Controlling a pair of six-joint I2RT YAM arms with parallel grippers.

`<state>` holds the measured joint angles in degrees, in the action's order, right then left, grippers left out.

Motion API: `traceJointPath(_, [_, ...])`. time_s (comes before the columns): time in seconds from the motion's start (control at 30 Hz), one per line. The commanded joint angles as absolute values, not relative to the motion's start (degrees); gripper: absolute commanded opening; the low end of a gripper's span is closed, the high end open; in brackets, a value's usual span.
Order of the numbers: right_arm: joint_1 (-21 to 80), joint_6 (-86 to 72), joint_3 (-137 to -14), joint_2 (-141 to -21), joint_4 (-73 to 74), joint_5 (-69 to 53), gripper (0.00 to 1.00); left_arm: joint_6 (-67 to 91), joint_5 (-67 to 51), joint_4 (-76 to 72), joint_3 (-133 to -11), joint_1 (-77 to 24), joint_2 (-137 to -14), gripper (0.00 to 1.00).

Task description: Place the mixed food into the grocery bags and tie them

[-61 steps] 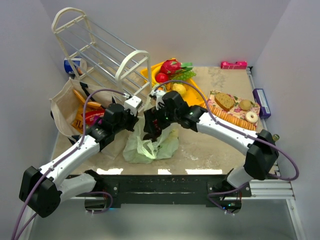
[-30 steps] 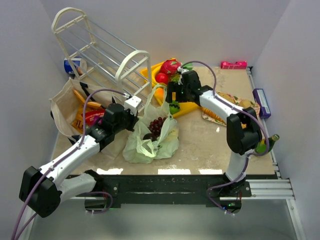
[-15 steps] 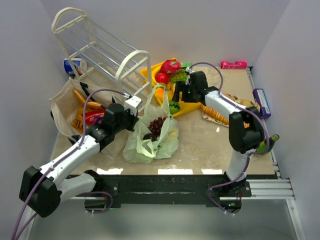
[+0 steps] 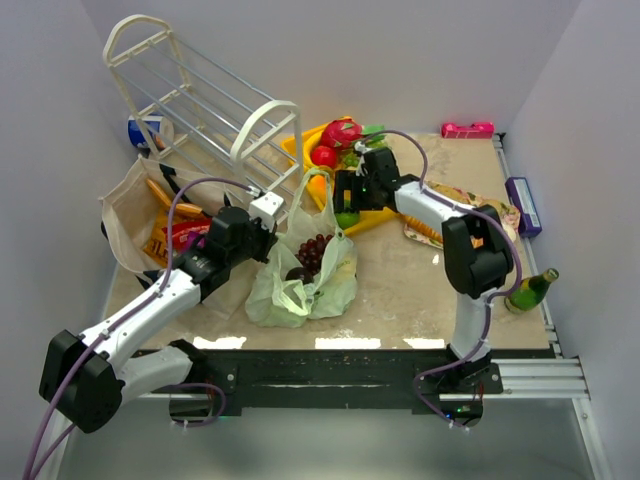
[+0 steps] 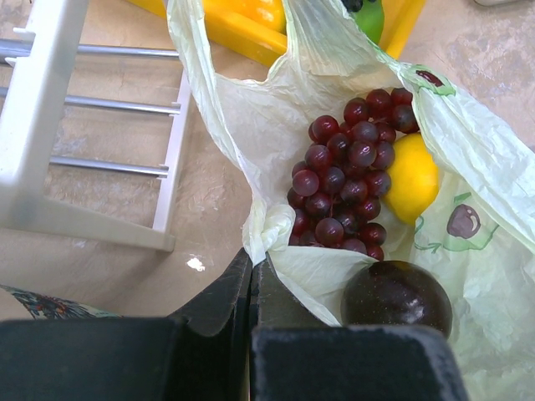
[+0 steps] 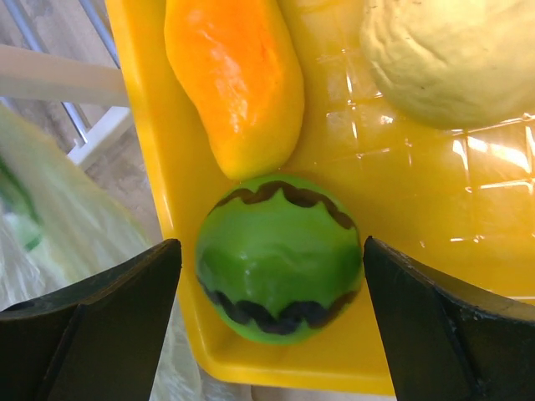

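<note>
Green melon toy (image 6: 278,259) between spread right fingers (image 6: 92,334)

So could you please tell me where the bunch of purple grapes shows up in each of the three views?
Top external: the grapes sit mid-frame, inside the pale-green bag.
Left wrist: the grapes are centre-right, in the open mouth of the bag.
Right wrist: not in it.
Shared landmark: the yellow tray, just beyond the bag, shows in all three.
</note>
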<state>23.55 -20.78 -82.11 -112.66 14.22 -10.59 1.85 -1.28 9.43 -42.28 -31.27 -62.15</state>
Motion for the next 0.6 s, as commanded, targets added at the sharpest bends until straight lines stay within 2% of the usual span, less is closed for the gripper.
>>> traceJointPath(0.0, [24.0,-20.0,-85.1,-114.6,15.0,-10.5,0.92,1.1,-1.5,6.6,-43.2,-31.6,-62.2,0.0])
traceJointPath(0.13, [24.1,-19.6,-85.3,-115.1,16.5,-9.1,0.78,1.1,-1.5,6.6,-43.2,-31.6,-62.3,0.0])
traceJointPath(0.17, [24.0,-19.3,-85.1,-114.3,16.8,-8.9,0.65,1.1,-1.6,6.6,-43.2,-31.6,-62.3,0.0])
traceJointPath(0.27, [24.0,-18.3,-84.8,-112.3,17.9,-6.7,0.5,1.1,-1.5,6.6,-43.2,-31.5,-62.2,0.0])
traceJointPath(0.4, [23.9,-17.4,-84.1,-104.2,19.6,-3.3,0.37,1.1,-1.5,6.7,-43.2,-31.6,-61.9,0.0])
traceJointPath(0.57, [25.4,-17.5,-79.6,-92.0,16.8,-3.7,0.29,1.1,-1.7,6.7,-43.2,-31.6,-61.9,0.0])
